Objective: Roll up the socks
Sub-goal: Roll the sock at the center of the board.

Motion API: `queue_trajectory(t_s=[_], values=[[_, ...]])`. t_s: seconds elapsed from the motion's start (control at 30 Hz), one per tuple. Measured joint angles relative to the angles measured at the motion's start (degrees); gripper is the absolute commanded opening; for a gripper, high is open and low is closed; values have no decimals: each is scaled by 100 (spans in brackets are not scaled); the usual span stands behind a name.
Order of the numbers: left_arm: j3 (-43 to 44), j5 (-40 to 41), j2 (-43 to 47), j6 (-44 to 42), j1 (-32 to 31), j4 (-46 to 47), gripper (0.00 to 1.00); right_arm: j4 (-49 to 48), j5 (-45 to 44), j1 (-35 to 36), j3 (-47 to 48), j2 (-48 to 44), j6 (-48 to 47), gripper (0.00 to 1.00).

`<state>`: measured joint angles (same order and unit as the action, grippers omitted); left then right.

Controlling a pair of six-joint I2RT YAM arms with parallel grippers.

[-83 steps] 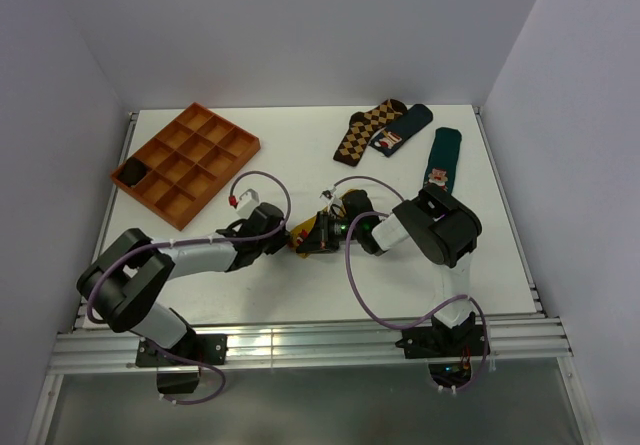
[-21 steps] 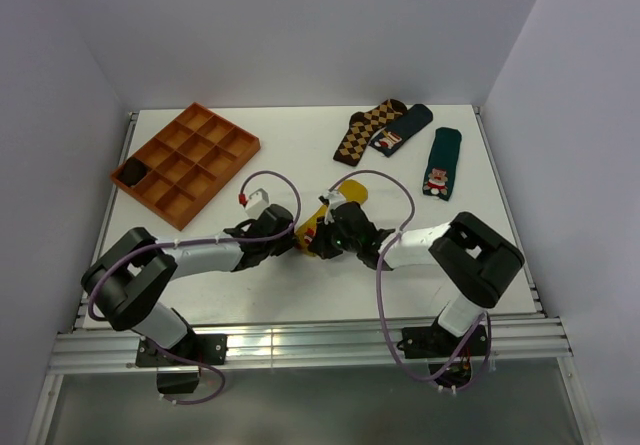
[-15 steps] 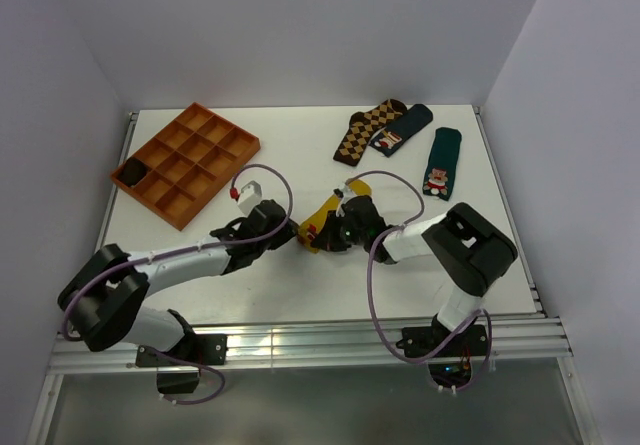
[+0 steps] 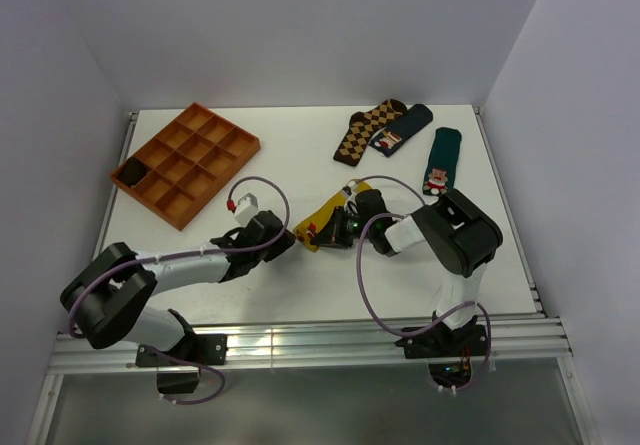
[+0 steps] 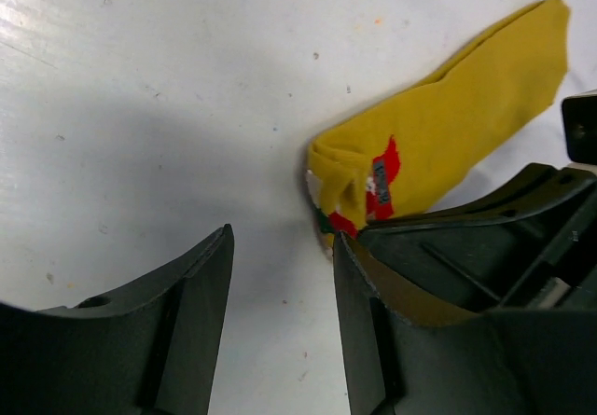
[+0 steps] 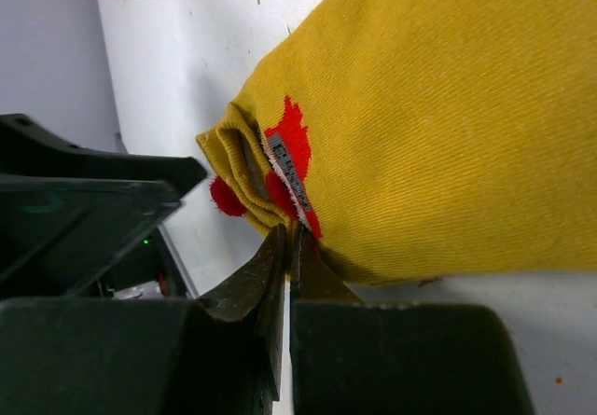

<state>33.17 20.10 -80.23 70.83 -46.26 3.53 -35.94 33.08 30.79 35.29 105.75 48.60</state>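
The mustard-yellow sock [image 4: 322, 221] lies slanted at the table's middle, its toe end folded over where the red-and-white figure [image 5: 381, 184] shows. My right gripper [image 6: 289, 240] has its jaws pressed together on the lower edge of that folded toe end [image 6: 252, 177]; in the top view it [image 4: 338, 231] sits at the sock's near side. Just left of the sock, my left gripper [image 5: 280, 280] stands open with only bare table between its fingers. The right fingertip [image 5: 353, 266] is beside the toe fold. In the top view the left gripper [image 4: 287, 242] is low over the table.
An orange compartment tray [image 4: 185, 163] stands at the back left with a dark item [image 4: 131, 173] in one cell. A brown argyle sock [image 4: 365, 130] and two dark green socks [image 4: 403, 130] [image 4: 441, 162] lie at the back right. Walls close in both sides.
My left gripper has opened and drawn back to the left, off the sock. The right gripper has stayed shut on the folded toe end, and the sock lies much as before.
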Motion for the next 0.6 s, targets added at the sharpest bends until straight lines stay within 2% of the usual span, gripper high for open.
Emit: queue_trajectory(t_s=[0.37, 0.6], values=[[-205, -382, -555, 146, 308, 944, 52, -195, 304, -122, 2, 170, 179, 0], [-203, -573, -922, 138, 413, 1561, 41, -278, 413, -144, 4, 240, 254, 0]])
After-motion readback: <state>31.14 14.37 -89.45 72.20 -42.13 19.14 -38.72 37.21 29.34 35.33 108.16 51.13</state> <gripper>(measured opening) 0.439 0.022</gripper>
